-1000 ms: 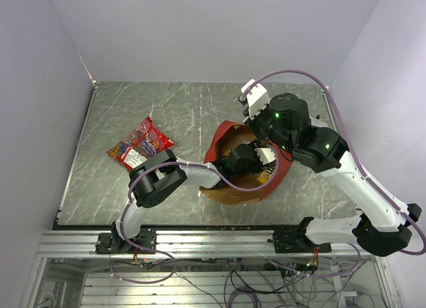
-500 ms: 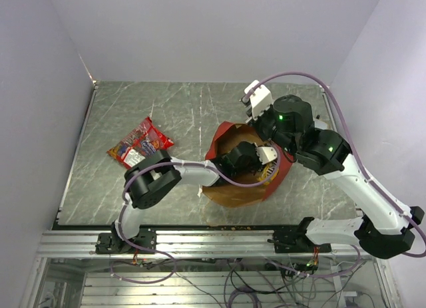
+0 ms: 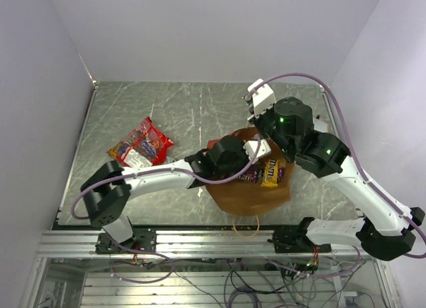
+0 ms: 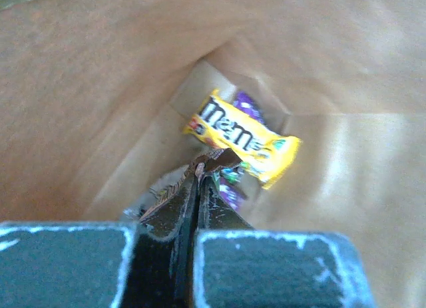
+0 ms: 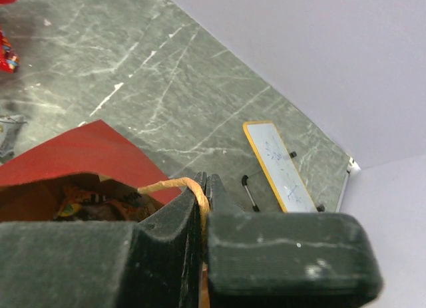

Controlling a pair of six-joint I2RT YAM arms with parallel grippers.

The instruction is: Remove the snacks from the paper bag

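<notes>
The brown paper bag (image 3: 249,195) stands at the table's middle right, its red side panel (image 5: 86,152) facing the right wrist. My right gripper (image 5: 205,181) is shut on the bag's tan loop handle (image 5: 170,185). My left gripper (image 4: 202,171) reaches into the bag's mouth and is shut on the edge of a crinkled brown snack wrapper (image 4: 166,196). Deeper in the bag lie a yellow M&M's packet (image 4: 243,135) and purple wrappers (image 4: 251,106). The yellow packet (image 3: 271,171) also shows from above. A red chip bag (image 3: 141,145) lies on the table to the left.
A flat white board with a tan rim (image 5: 279,165) and a small black pen (image 5: 249,191) lie near the back right corner. The bag's second handle (image 3: 249,225) hangs over the table's near edge. Grey walls close in the table on three sides.
My left gripper has shut on the brown wrapper inside the bag. The left arm's elbow swung out to the left, and the bag tipped towards the near edge, baring the snacks inside.
</notes>
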